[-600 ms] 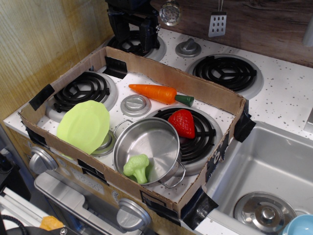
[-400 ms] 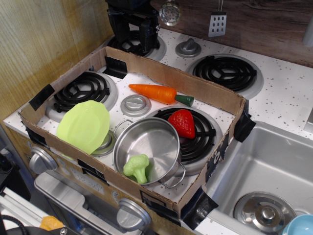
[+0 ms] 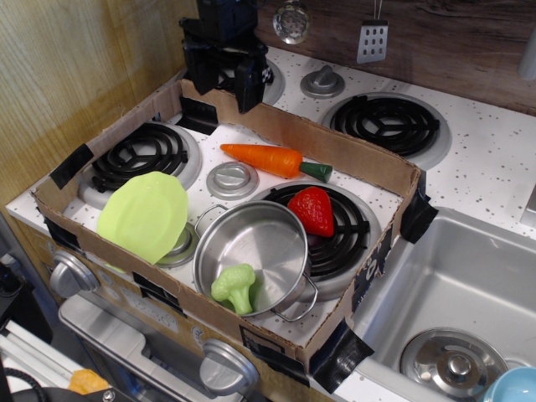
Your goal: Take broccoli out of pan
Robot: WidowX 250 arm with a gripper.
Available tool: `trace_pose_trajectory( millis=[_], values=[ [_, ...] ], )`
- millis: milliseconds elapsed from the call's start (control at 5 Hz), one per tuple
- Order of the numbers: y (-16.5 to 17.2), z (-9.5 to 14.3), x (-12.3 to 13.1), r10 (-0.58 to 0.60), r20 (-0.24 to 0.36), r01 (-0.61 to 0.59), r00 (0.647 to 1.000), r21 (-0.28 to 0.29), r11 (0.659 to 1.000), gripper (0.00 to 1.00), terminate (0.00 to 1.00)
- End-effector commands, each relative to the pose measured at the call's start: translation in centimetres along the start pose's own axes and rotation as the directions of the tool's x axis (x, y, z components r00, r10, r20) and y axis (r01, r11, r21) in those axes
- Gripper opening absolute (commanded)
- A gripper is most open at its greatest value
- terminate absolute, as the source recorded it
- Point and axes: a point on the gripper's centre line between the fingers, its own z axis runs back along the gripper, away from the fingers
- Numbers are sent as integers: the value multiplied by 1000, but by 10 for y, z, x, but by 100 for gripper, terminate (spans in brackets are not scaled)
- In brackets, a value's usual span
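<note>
The light-green broccoli (image 3: pixel 234 287) lies inside the shiny steel pan (image 3: pixel 266 237), against its near wall. The pan stands at the front of the cardboard tray, partly on the front right burner. My black gripper (image 3: pixel 219 84) hangs at the back left, above the tray's rear wall, far from the pan. Its two fingers point down with a gap between them and hold nothing.
In the cardboard tray (image 3: pixel 335 151) lie an orange carrot (image 3: pixel 275 159), a red strawberry (image 3: pixel 312 210) beside the pan, and a lime-green plate (image 3: pixel 143 214) at the left. A sink (image 3: pixel 469 285) is to the right. A spatula (image 3: pixel 373 38) hangs on the back wall.
My gripper has lowered slightly, toward the tray's rear wall. The broccoli, pan and other objects have not moved.
</note>
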Motion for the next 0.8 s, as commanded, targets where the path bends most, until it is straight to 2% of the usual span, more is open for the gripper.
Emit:
trace_pose_trajectory(
  millis=[0, 200, 400, 600],
  values=[
    [0, 54, -23, 13, 174, -32, 985, 106, 994, 100, 0],
    [-15, 61, -45, 61, 193, -82, 979, 103, 991, 100, 0],
    [-35, 60, -59, 41, 196, -62, 980, 102, 993, 100, 0],
    [-55, 58, -72, -146, 194, 118, 970, 148, 982, 100, 0]
  ],
)
